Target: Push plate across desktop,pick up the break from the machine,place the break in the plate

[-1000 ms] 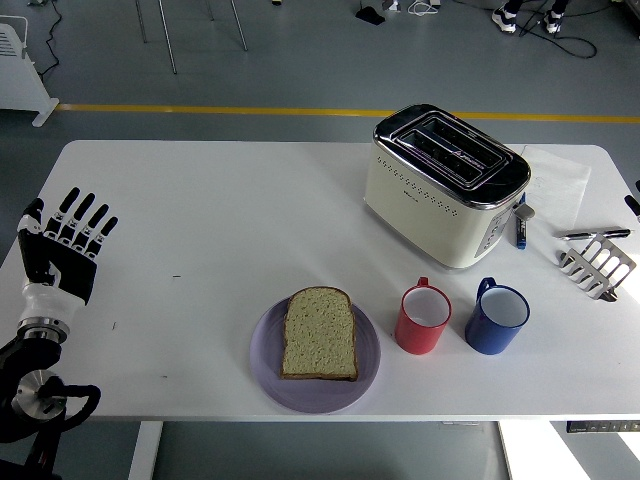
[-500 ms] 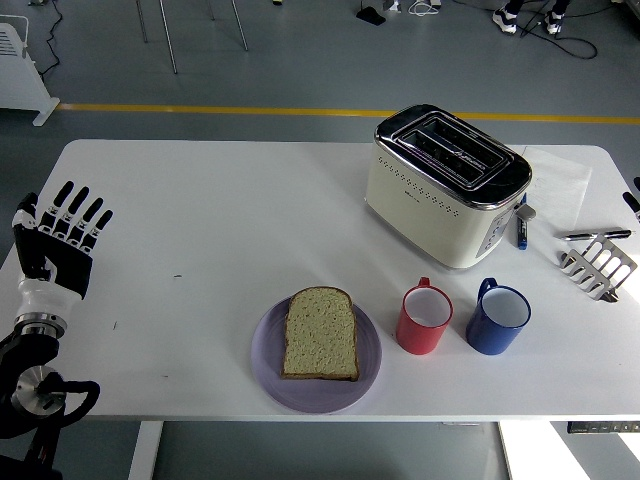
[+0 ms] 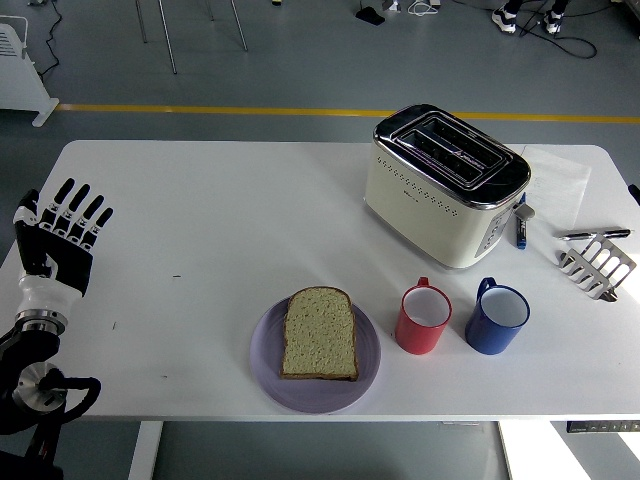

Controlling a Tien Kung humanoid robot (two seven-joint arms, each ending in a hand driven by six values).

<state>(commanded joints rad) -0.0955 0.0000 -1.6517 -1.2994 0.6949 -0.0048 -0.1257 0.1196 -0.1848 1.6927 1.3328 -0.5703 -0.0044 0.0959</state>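
Observation:
A slice of bread [image 3: 319,333] lies flat on a lilac plate [image 3: 368,368] near the table's front edge, centre. The cream and chrome toaster [image 3: 445,185] stands at the back right, its slots showing nothing inside. My left hand [image 3: 57,244] is raised at the table's far left edge, fingers spread and holding nothing, well away from the plate. My right hand shows only as a dark sliver at the right edge [image 3: 634,193]; its fingers are out of sight.
A red mug [image 3: 424,318] and a blue mug [image 3: 497,316] stand right of the plate. A metal toast rack [image 3: 598,267], a pen [image 3: 520,226] and a sheet of paper [image 3: 560,180] lie beside the toaster at the right.
My left hand has barely moved. The plate, bread and toaster have not moved.

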